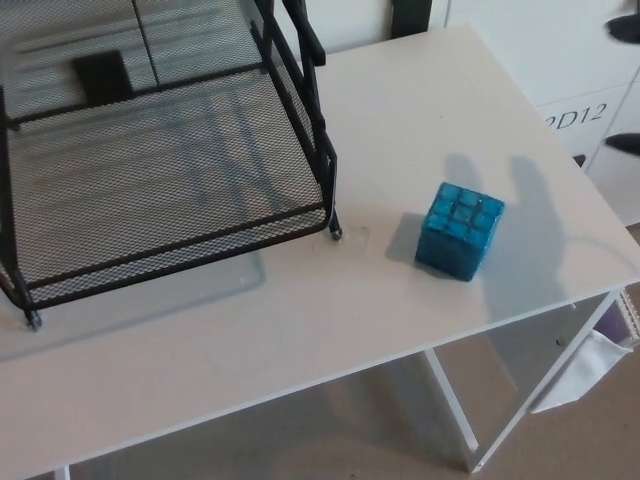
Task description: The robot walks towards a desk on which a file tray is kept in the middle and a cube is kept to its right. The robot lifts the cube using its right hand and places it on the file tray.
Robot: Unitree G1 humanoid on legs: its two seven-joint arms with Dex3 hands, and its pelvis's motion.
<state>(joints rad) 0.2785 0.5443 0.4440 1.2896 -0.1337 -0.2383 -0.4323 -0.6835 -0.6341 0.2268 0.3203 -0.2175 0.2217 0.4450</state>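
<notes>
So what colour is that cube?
Blue, with a grid of glossy squares, in the head view: cube.

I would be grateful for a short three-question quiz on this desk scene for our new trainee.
1. True or false: the cube lies inside the file tray.
2. Where does the cube stand? A) on the desk, to the right of the file tray and apart from it; B) on top of the file tray; C) leaning against the file tray.
3. Fill in: the cube's colour is ____.

Key: 1 false; 2 A; 3 blue.
</notes>
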